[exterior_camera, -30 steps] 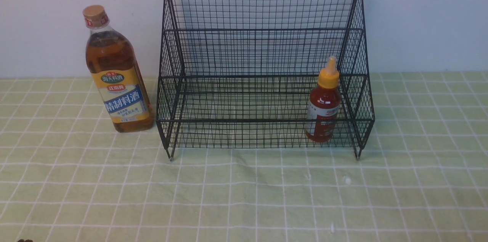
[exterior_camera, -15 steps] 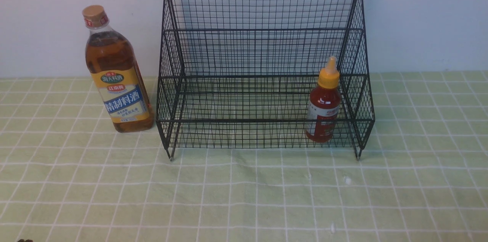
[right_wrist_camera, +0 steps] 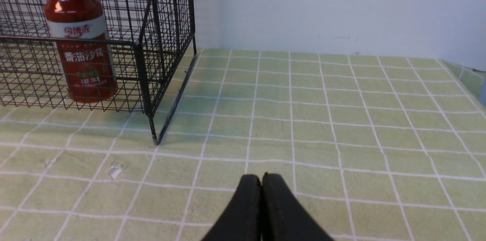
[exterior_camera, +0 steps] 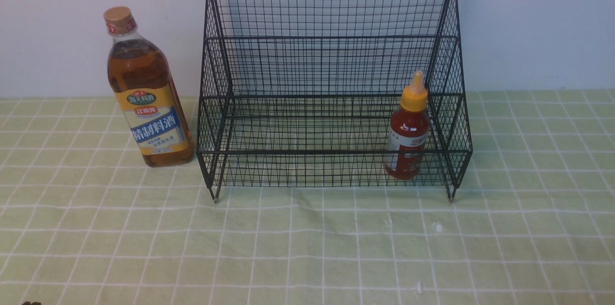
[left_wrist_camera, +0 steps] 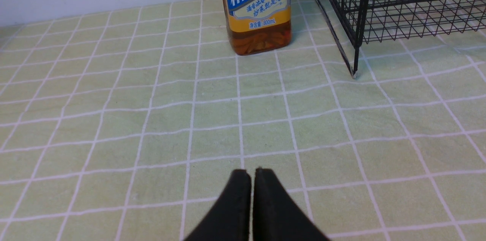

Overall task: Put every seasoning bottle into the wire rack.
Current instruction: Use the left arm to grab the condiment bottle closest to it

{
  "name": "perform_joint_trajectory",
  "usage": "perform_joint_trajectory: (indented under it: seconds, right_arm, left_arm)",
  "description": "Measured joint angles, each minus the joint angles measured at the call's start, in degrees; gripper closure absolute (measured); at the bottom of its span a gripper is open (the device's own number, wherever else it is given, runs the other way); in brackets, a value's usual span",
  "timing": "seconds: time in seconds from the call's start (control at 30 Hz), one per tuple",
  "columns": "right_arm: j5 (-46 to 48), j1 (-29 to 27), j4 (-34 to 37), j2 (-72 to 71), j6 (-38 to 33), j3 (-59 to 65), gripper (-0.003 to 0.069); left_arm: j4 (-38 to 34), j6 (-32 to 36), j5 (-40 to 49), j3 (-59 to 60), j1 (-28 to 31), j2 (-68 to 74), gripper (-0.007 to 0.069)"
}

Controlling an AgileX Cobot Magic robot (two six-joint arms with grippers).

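Observation:
The black wire rack (exterior_camera: pixel 331 7) stands at the back of the table, against the wall. A small red sauce bottle (exterior_camera: pixel 407 132) with a yellow nozzle cap stands upright in the rack's lower tier, at its right end; the right wrist view shows the red sauce bottle (right_wrist_camera: pixel 81 47) behind the mesh. A tall amber bottle (exterior_camera: pixel 144 98) with a tan cap stands on the cloth just left of the rack. My left gripper (left_wrist_camera: pixel 252 172) is shut and empty, low over the cloth, well short of the amber bottle (left_wrist_camera: pixel 258 9). My right gripper (right_wrist_camera: pixel 261 177) is shut and empty, right of the rack's front foot.
A green checked cloth (exterior_camera: pixel 307 247) covers the table. A pale wall runs close behind the rack. A small white scrap (right_wrist_camera: pixel 114 172) lies on the cloth near the rack's right front foot (right_wrist_camera: pixel 155 141). The table's right edge (right_wrist_camera: pixel 465 70) shows in the right wrist view.

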Motion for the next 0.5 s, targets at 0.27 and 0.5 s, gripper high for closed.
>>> perform_joint_trajectory:
  seconds: [0.27, 0.5]
  right_arm:
    - [0.00, 0.00, 0.00, 0.00, 0.08, 0.00, 0.0673]
    - [0.00, 0.00, 0.00, 0.00, 0.08, 0.00, 0.0673]
  left_arm:
    - [-4.19, -3.68, -4.47, 0.17, 0.00, 0.00, 0.0631]
    - [-13.10, -6.96, -15.55, 0.17, 0.00, 0.00, 0.0631]
